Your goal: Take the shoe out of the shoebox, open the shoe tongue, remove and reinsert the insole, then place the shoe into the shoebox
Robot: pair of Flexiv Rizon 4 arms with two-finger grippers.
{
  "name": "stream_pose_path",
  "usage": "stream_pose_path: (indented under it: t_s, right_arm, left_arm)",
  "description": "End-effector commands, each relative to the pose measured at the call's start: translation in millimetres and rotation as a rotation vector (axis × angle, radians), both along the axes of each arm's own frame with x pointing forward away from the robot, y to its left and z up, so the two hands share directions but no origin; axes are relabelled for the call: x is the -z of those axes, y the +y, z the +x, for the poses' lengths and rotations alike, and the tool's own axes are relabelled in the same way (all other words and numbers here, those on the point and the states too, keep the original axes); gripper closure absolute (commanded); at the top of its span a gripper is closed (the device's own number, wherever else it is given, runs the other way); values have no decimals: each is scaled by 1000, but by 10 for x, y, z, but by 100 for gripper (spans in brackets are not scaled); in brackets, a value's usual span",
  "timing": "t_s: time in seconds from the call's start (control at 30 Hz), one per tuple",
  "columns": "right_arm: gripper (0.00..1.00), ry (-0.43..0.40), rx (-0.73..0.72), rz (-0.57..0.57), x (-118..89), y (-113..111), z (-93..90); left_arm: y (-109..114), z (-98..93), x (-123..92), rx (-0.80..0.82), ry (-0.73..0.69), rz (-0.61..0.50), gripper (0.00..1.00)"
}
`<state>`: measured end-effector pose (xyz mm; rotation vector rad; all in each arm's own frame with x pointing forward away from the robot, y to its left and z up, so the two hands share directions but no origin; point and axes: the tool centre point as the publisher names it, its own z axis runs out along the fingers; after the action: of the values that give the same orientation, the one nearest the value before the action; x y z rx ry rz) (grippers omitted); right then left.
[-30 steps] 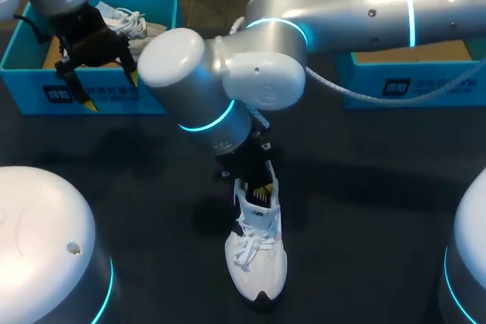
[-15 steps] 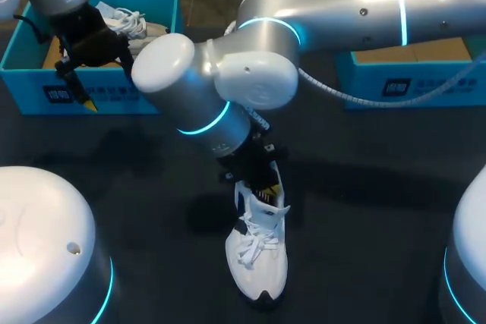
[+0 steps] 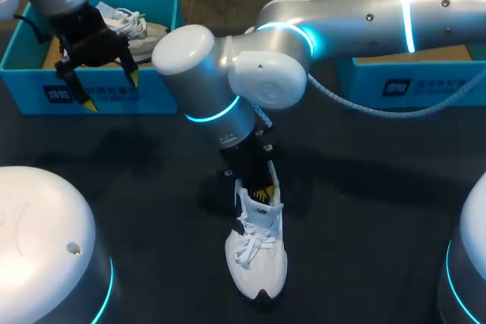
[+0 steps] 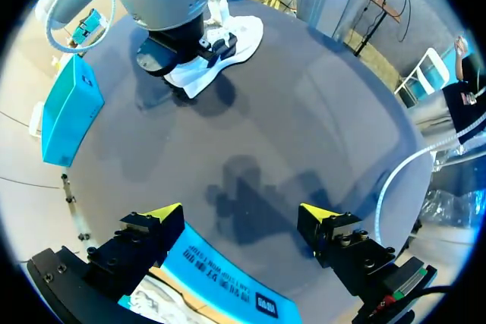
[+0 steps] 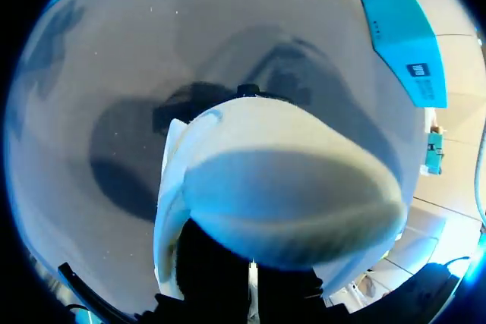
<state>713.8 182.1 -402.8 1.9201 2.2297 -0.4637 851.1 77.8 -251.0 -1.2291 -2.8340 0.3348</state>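
A white shoe (image 3: 257, 252) lies on the dark table in the head view, toe toward the front edge. My right arm comes down steeply onto its heel end. My right gripper (image 3: 263, 191) is shut, its yellow tips in the shoe's opening; I cannot tell whether it pinches anything there. The right wrist view is filled by the shoe (image 5: 288, 180) just ahead of the right gripper (image 5: 250, 275). My left gripper (image 3: 112, 90) hangs open over the front wall of the left blue shoebox (image 3: 26, 85). The left wrist view has the left gripper (image 4: 243, 218) open above that shoebox (image 4: 220, 278), the shoe (image 4: 220, 43) far ahead.
A second white shoe (image 3: 140, 24) lies inside the left shoebox. Another blue shoebox (image 3: 425, 85) stands at the back right, seen also beyond my right arm as the second shoebox (image 4: 68, 111). My arms' white bases (image 3: 38, 240) fill the near corners.
My right arm's elbow swung left, then back right. The shoe's heel end turned slightly with it and came back. My left arm has kept still.
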Motion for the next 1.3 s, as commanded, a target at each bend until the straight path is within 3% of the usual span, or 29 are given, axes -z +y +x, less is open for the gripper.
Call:
stream_pose_path:
  t_s: [0.03, 0.23, 0.33, 0.57, 0.63, 0.9, 1.13, 1.3]
  right_arm:
    - [100, -14, -9, 34, 73, 4, 7]
    - [100, -54, -33, -28, -264, 120, -70]
    - [100, -72, -40, -48, -332, 100, -89]
    - [100, -82, -37, 30, -287, -36, -67]
    - [100, -53, -40, 116, -175, -54, -31]
    - [100, 21, -22, 254, 85, -7, 0]
    - [100, -7, -25, 259, -237, 148, -98]
    - [100, 7, -35, 249, -266, 230, -77]
  left_arm:
    - [1, 4, 0, 1, 0, 3, 0]
    - [1, 4, 0, 1, 0, 3, 0]
    - [1, 4, 0, 1, 0, 3, 0]
    - [1, 4, 0, 1, 0, 3, 0]
    - [1, 4, 0, 1, 0, 3, 0]
    - [1, 4, 0, 1, 0, 3, 0]
    - [1, 4, 0, 1, 0, 3, 0]
    - [1, 4, 0, 1, 0, 3, 0]
